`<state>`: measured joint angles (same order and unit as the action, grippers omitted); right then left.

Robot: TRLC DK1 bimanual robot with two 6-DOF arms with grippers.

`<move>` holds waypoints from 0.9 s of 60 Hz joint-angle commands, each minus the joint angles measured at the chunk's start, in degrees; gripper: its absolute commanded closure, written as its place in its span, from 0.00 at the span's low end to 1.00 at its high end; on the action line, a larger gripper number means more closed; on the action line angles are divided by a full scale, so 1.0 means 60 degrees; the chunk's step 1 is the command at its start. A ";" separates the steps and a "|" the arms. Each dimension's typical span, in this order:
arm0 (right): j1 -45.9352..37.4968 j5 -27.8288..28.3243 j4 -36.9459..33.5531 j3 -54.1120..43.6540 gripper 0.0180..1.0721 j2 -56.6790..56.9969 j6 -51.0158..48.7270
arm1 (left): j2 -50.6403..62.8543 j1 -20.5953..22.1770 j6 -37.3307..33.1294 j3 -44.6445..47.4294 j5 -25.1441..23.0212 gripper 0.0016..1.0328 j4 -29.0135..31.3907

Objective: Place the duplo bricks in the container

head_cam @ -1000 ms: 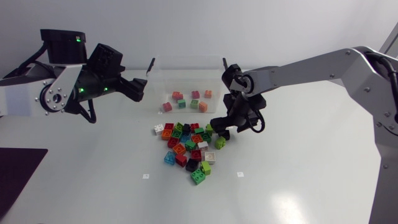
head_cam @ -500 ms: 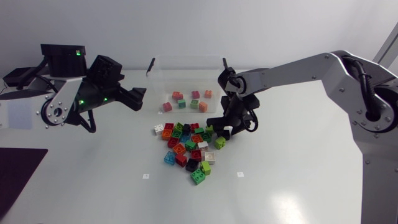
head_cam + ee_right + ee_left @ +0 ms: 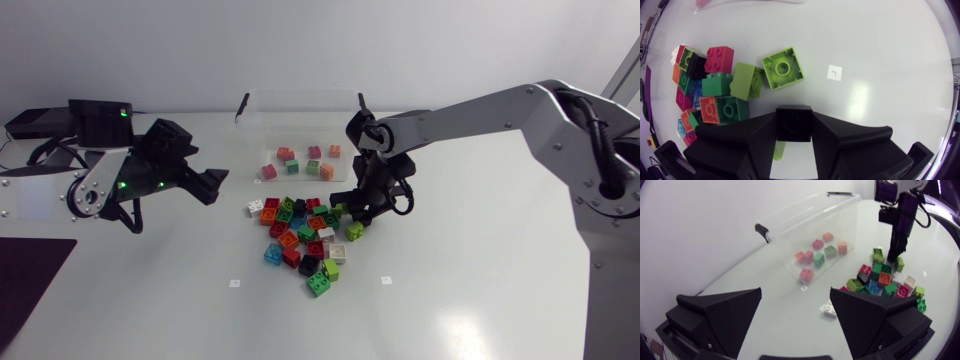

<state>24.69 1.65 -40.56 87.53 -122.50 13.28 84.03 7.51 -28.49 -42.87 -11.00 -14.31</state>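
Note:
A heap of coloured duplo bricks [image 3: 305,235] lies in the middle of the table, in front of the clear container [image 3: 300,125], which holds several bricks. My right gripper [image 3: 362,212] is down at the heap's right edge. In the right wrist view my right gripper [image 3: 794,131] is shut on a black brick [image 3: 794,122], with a light green brick [image 3: 782,67] just ahead of it. My left gripper [image 3: 212,182] hangs open and empty to the left of the container. From the left wrist view, the left gripper [image 3: 797,325] faces the container [image 3: 810,225] and the heap [image 3: 885,277].
A dark mat [image 3: 30,280] covers the table's front left corner. Small white marker squares [image 3: 234,283] sit on the table in front of the heap. Bare table spreads to the right of and in front of the bricks.
My right gripper has closed on the black brick at the heap's right edge. My left arm has moved lower, still open.

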 commanded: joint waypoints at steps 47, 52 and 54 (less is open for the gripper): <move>-0.0599 -0.0099 -0.0257 -0.1302 0.75 0.3600 -0.2125 | 0.5141 0.0375 -0.4671 -0.5511 -0.1638 0.08 0.6808; -0.0643 -0.0055 -0.0287 -0.1243 0.75 0.3878 -0.2345 | 0.5463 0.0389 -0.4846 -0.5862 -0.1638 0.08 0.7042; -0.0672 -0.0011 -0.0287 -0.1199 0.75 0.3966 -0.2418 | 0.5595 0.0389 -0.4963 -0.5965 -0.1638 0.08 0.7130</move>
<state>21.21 1.26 -41.82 80.97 -101.27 0.73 114.80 9.67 -55.53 -76.07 -20.91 27.00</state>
